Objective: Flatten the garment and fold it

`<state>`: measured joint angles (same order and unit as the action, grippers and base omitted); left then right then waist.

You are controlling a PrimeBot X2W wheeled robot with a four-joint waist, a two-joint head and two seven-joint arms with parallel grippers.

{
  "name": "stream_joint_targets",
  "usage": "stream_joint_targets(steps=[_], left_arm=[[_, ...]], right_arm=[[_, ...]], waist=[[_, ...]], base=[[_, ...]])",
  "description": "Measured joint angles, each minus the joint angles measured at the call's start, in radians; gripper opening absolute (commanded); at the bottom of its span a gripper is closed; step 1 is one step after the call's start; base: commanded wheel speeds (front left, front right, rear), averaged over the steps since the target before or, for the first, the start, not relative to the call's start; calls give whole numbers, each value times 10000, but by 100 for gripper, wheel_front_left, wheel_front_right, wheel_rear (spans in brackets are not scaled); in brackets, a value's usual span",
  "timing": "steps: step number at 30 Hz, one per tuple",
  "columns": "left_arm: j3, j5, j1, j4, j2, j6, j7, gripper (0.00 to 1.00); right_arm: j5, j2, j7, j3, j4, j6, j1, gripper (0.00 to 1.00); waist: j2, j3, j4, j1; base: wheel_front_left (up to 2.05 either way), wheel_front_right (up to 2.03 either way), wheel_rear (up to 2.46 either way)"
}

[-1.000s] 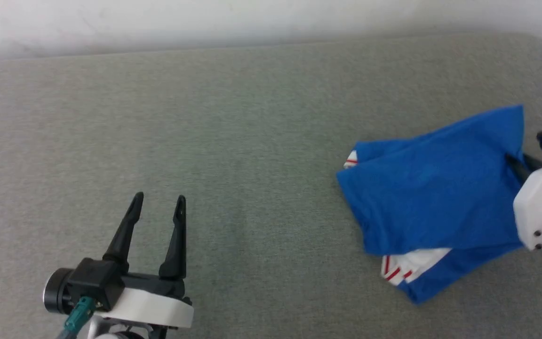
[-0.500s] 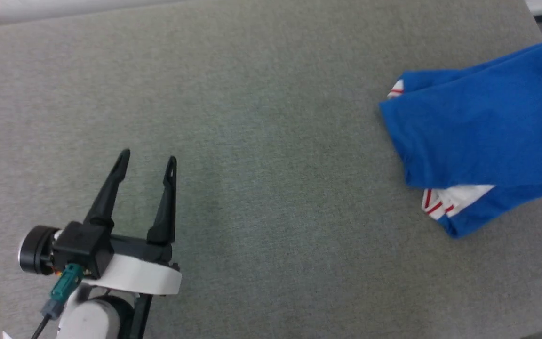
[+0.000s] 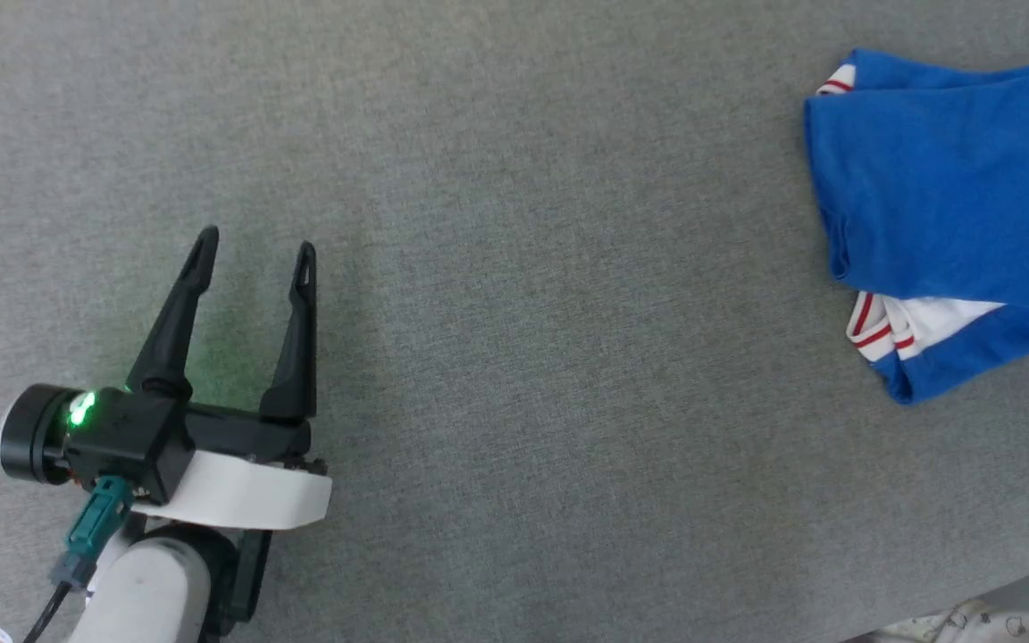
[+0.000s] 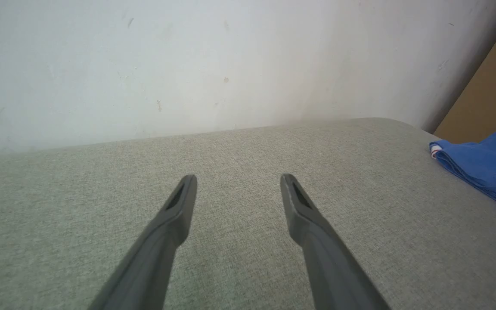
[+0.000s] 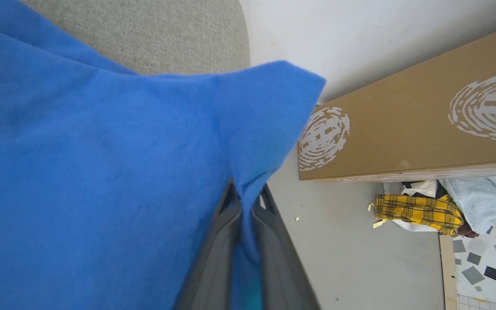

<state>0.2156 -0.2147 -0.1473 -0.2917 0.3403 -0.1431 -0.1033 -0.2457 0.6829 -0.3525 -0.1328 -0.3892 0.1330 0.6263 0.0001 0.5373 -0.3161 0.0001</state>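
At the right edge of the grey cloth-covered surface [image 3: 514, 357], toward its far right corner: the blue shirt [image 3: 952, 205], heaped and doubled over itself, not flat. White sleeve with red stripes poking out from under the blue on the heap's near side, another bit of red-and-white trim at its far left tip. From the left wrist, the shirt [image 4: 489, 172] low at the surface's right edge. From the right wrist, the shirt [image 5: 101, 172] as a broad blue sheet, one corner raised to a point over the surface's rounded far corner.

Clamped on a fold of that blue cloth: the right gripper [image 5: 246, 193], its two dark fingers [image 5: 213, 258] pressed together.

Well apart from the shirt, over the near left part of the surface: the left gripper [image 3: 256, 243], spread wide with nothing between. Same wide gap from its own wrist [image 4: 238, 178], contact with the grey cloth not clear. Green light [image 3: 79, 409] glowing on its housing.

Beyond the surface's far edge, a pale scuffed wall [image 4: 187, 64]. Off the right edge, down on the floor [image 5: 360, 258], a long brown cardboard box [image 5: 403, 129] with white swirl prints, a yellow plaid cloth [image 5: 418, 213] and a pale blue towel [image 5: 476, 200] just beside it.
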Motion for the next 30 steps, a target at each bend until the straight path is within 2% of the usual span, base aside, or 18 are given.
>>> stream_joint_targets(steps=[6, 7, 8, 22, 30], left_arm=[[-13, 232, -111, -111, 119, -88, 75, 100], [-17, 234, -146, -117, 117, -104, 75, 100], [-19, 234, -184, -119, 119, -134, 75, 100], [100, 485, -232, 56, 125, -207, -514, 100], [61, 98, -63, 207, -123, -397, -573, 100]], right_arm=[[100, -165, 514, 59, -884, 0, 296, 0], [115, -201, 600, 96, -1011, 0, 333, 39], [174, -224, 656, 111, -1131, 0, 378, 100], [560, -272, 1097, 272, -1996, 0, 701, 100], [226, -583, 1536, 477, -1793, 0, 246, 100]], waist=[[0, 406, 21, 0], [0, 447, 41, 0], [0, 476, 67, 0], [0, 154, 338, -1], [0, -462, 553, -2]], base=[[0, 0, 0], [0, 0, 0], [0, 0, 0], [0, 0, 0], [0, 0, 0]])
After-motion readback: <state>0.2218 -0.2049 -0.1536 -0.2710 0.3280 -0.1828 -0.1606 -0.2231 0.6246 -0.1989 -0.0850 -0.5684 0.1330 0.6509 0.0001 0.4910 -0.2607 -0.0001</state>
